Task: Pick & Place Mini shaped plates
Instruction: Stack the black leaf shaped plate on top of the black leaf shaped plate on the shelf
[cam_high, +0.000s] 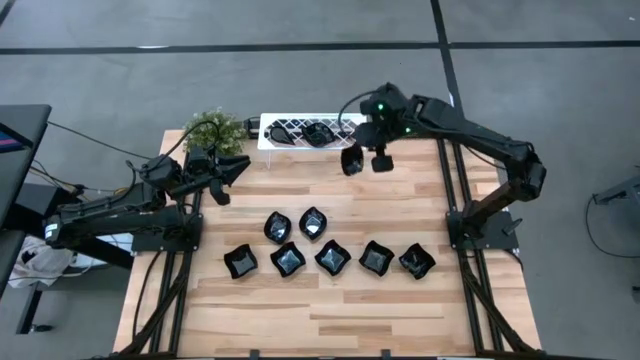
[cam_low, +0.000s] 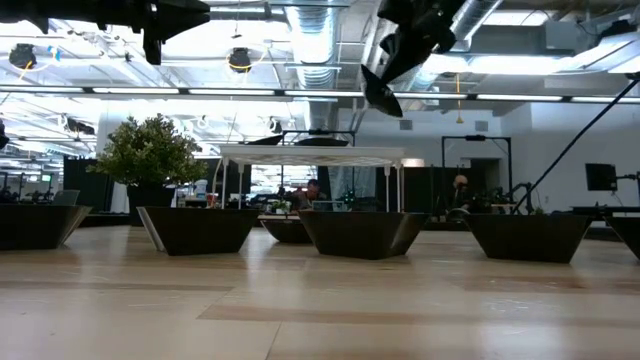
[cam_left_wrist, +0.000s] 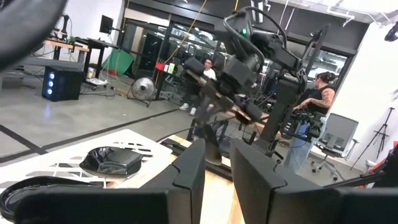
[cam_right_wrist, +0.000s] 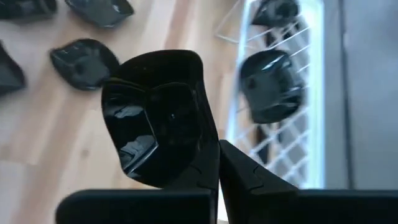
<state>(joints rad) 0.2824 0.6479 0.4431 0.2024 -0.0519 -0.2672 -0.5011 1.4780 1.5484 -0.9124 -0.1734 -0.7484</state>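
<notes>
Left arm: lying low along the counter's left side, left gripper (cam_high: 232, 170) pointing right, fingers (cam_left_wrist: 186, 171) sitting slightly apart.
Right arm: reaching in over the far edge, right gripper (cam_high: 366, 158) hanging raised, clamping.

Glossy black mini shaped plates (cam_high: 330, 257), a white lattice-patterned rack (cam_high: 345, 123), a pale striped wooden table (cam_high: 330, 310).

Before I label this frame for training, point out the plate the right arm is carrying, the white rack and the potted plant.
Carried plate (cam_right_wrist: 155, 124): right wrist view, on its glossy inner bowl.
White rack (cam_high: 345, 122): high view, on its bare lattice end.
Potted plant (cam_high: 213, 128): high view, on its leaves.
</notes>
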